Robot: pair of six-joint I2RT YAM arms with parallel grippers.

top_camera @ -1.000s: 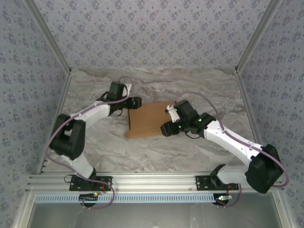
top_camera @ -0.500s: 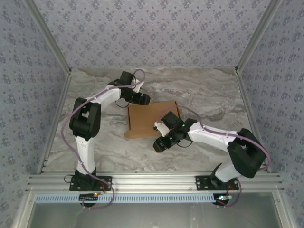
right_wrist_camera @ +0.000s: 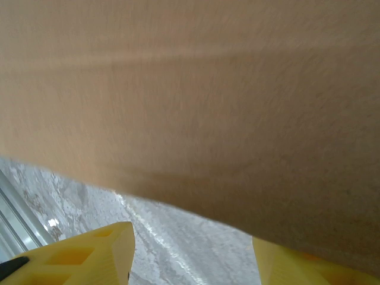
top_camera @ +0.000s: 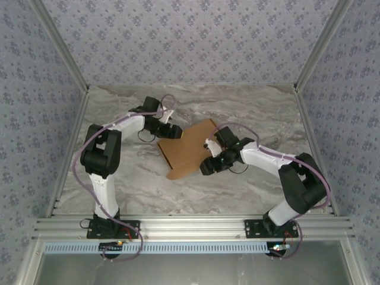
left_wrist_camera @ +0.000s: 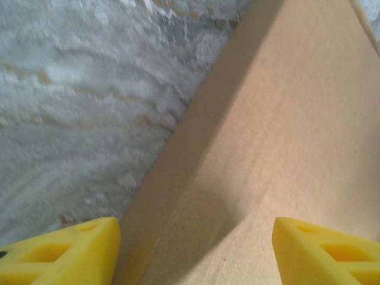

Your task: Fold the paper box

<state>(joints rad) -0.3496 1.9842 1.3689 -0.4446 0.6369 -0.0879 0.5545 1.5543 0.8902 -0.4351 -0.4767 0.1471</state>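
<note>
Paper box (top_camera: 189, 148) on marbled table (top_camera: 130, 184) between left gripper (top_camera: 175, 133) and right gripper (top_camera: 207, 167), jaws of both apart.

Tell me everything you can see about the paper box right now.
The paper box is plain brown cardboard, matte and unprinted, lying skewed near the middle of the marble-patterned table. Its near end looks rounded. The left wrist view shows a long straight edge with a shaded side face, suggesting some thickness. The open left claw sits at its far-left edge, the open right claw at its near-right edge; contact is unclear.
</note>
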